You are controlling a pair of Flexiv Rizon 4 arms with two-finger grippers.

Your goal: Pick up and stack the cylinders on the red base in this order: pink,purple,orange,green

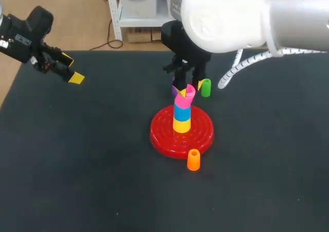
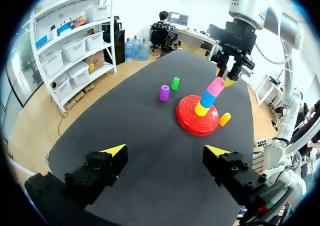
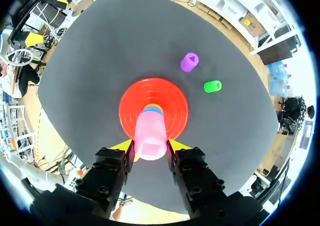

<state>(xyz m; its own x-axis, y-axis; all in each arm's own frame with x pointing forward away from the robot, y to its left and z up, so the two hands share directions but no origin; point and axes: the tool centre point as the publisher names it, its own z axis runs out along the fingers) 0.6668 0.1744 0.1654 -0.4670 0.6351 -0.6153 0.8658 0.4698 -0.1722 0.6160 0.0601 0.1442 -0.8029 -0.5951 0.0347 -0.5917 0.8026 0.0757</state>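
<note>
**Operator:** Status of right jaws?

**Technician:** Clamped on pink cylinder [image 1: 185, 95] from two sides, yellow tips pressed against its wall. Held tilted on top of blue cylinder [image 1: 181, 112], itself on yellow cylinder [image 1: 181, 125], at centre of red base [image 1: 160, 135].

**Operator:** Left jaws?

**Technician:** Spread wide, gripping nothing, above far left corner of tabletop [image 1: 77, 170], well apart from base.

**Operator:** Remaining cylinders?

**Technician:** Purple cylinder [image 3: 189, 62] and green cylinder [image 1: 205, 87] near each other on tabletop beyond base. Orange cylinder [image 1: 193, 160] just beside near rim of base.

**Operator:** Markings or print?

**Technician:** Square recess in pink top, triangular one in purple top. White label on left arm [image 1: 23, 31], too small to read.
</note>
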